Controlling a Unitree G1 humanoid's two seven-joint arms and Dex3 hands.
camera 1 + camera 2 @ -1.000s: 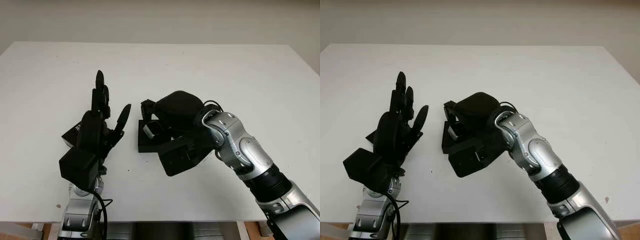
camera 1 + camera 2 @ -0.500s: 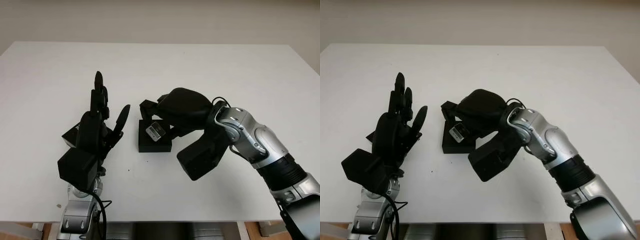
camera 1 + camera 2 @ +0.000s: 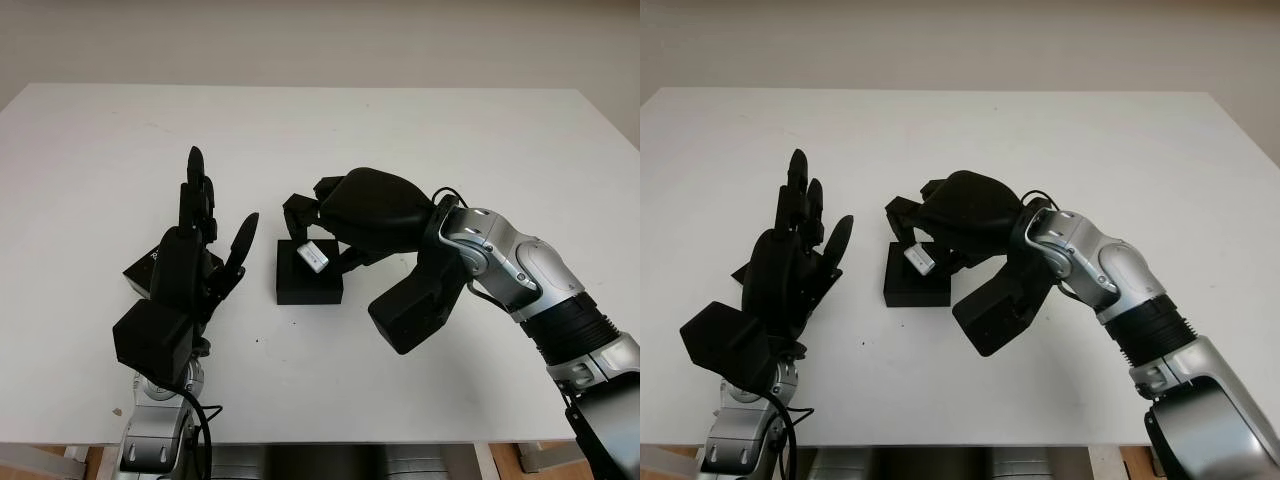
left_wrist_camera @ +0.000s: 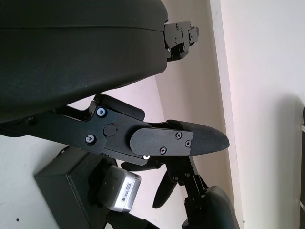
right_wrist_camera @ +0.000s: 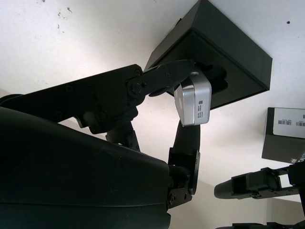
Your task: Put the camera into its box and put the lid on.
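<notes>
A small open black box (image 3: pixel 308 282) sits mid-table. Just over its recess a little silver camera (image 3: pixel 314 255) hangs tilted, pinched between the fingertips (image 5: pixel 188 67) of my right hand (image 3: pixel 320 238), which reaches in from the right. In the right wrist view the camera (image 5: pixel 193 102) is just off the box (image 5: pixel 217 59), with one finger on top and one under it. My left hand (image 3: pixel 215 215) is open and upright left of the box. The black lid (image 3: pixel 144 268), with white labels, lies flat partly behind that hand; it also shows as the lid (image 5: pixel 285 136).
The white table (image 3: pixel 450 130) stretches wide behind and to the right of the box. Its front edge runs just under both forearms. The right forearm (image 3: pixel 520 280) crosses the table's right front.
My right hand has drawn back to the right off the box, uncovering it, and the camera now shows at its fingertips over the box. The left hand has barely moved.
</notes>
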